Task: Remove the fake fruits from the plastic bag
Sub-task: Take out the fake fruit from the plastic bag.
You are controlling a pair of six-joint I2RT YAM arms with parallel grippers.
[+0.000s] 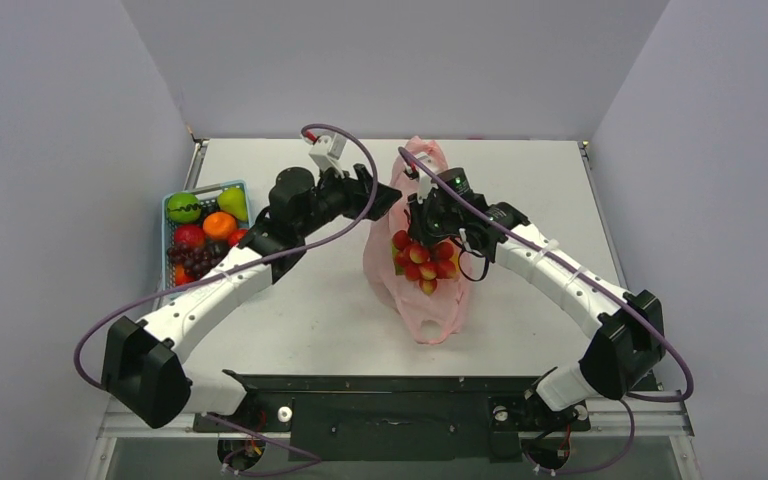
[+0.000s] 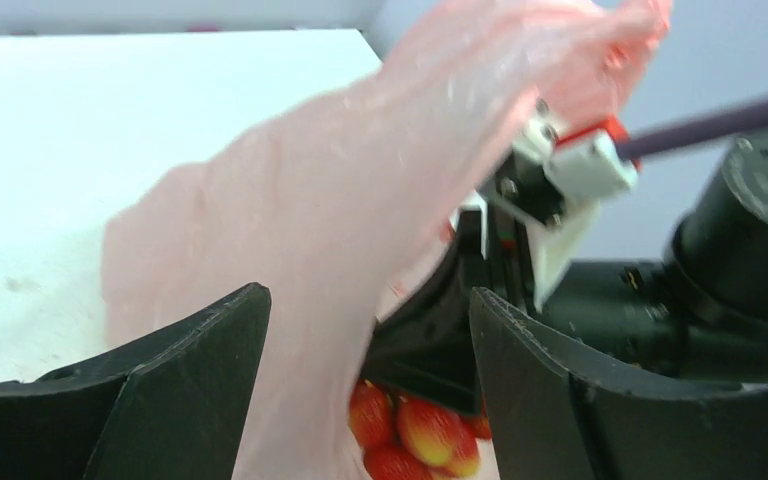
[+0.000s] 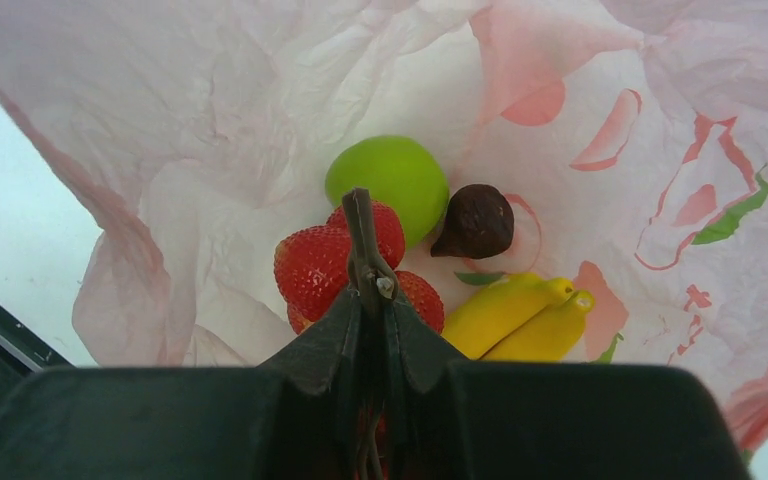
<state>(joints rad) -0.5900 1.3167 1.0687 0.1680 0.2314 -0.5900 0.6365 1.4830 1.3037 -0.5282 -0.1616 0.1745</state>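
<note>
Step in hand: pulling a fruit out of the thin crinkly translucent pink plastic bag (image 1: 412, 270), which sits mid-bench (image 1: 300, 320), top bunched upward.

Right hand (image 3: 365, 255) is pinched fully shut on a thin dark stem; in the overhead view a cluster of small glossy red-yellow round toy fruits (image 1: 422, 258) hangs just below that hand, in front of the bag, so it looks like the stem belongs to this cluster. Judged mid-lift, cluster about clear of the bag mouth.

Left hand (image 2: 370, 400) stands wide open, fingers (image 2: 190, 380) either side of a fold of pink film, not clamped on it; contact unclear, view blurred.

Still inside the bag per right wrist view: round plain green plastic apple (image 3: 387, 180), bunch of yellow plastic bananas (image 3: 515, 318), red toy strawberries (image 3: 315, 265), a small dark brown fig-shaped piece (image 3: 477, 222).

Next move likely: carry the cluster sideways clear of the film and set it down; left hand would need to close on the bag to steady it.

Light-blue slatted basket (image 1: 172, 200) with other fruit sits far left.
</note>
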